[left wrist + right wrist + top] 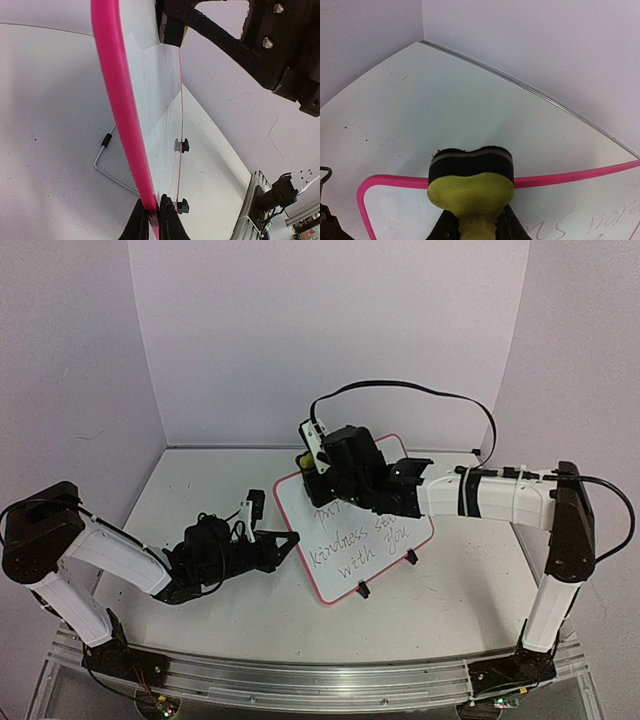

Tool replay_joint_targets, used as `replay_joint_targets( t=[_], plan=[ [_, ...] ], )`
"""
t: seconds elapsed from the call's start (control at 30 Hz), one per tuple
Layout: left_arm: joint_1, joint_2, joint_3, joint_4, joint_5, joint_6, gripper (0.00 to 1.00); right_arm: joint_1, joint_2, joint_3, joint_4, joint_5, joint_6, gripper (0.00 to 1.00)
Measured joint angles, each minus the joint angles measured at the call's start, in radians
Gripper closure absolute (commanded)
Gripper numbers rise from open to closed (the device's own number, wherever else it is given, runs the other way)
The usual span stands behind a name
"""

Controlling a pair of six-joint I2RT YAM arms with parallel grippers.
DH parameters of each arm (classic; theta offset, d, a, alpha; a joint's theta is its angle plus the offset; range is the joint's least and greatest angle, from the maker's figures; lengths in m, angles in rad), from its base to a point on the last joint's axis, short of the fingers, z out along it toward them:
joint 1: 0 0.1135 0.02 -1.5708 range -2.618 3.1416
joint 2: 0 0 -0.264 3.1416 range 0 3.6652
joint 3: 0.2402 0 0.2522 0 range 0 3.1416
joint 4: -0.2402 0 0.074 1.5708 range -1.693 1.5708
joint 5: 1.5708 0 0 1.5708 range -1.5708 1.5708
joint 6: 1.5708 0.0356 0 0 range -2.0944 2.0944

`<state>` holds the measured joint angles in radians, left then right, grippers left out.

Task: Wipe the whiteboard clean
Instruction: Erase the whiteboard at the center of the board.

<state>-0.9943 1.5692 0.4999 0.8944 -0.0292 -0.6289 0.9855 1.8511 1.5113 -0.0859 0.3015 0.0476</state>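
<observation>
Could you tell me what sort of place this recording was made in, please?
Probably a robotics lab bench: the left arm and right arm are bolted to an aluminium rail at a white table's edge, boxed in by plain walls, with a small whiteboard as prop.
</observation>
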Motion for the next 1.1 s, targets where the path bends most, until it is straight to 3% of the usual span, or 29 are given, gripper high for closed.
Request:
replay_joint_targets(
  t=[0.5,0.67,0.93,1.1],
  plan=[
    [-0.002,0.0,-0.004,-0.005,0.0,0.0,1.0,-0.005,-0.074,-0.223,0.156,0.028,0.035,1.0],
    [-0.002,-0.001,-0.004,-0.003,0.0,0.0,1.0,-0.008,-0.069,-0.196,0.127,0.022,0.027,1.0],
    [-0.002,-0.007,-0.004,-0.003,-0.003,-0.001,1.0,-0.022,0.009,-0.021,0.02,0.022,-0.015,1.0],
    [-0.004,-0.011,-0.005,-0.007,-0.003,-0.001,1.0,-0.026,0.012,-0.016,0.023,0.021,-0.022,1.0]
  ],
)
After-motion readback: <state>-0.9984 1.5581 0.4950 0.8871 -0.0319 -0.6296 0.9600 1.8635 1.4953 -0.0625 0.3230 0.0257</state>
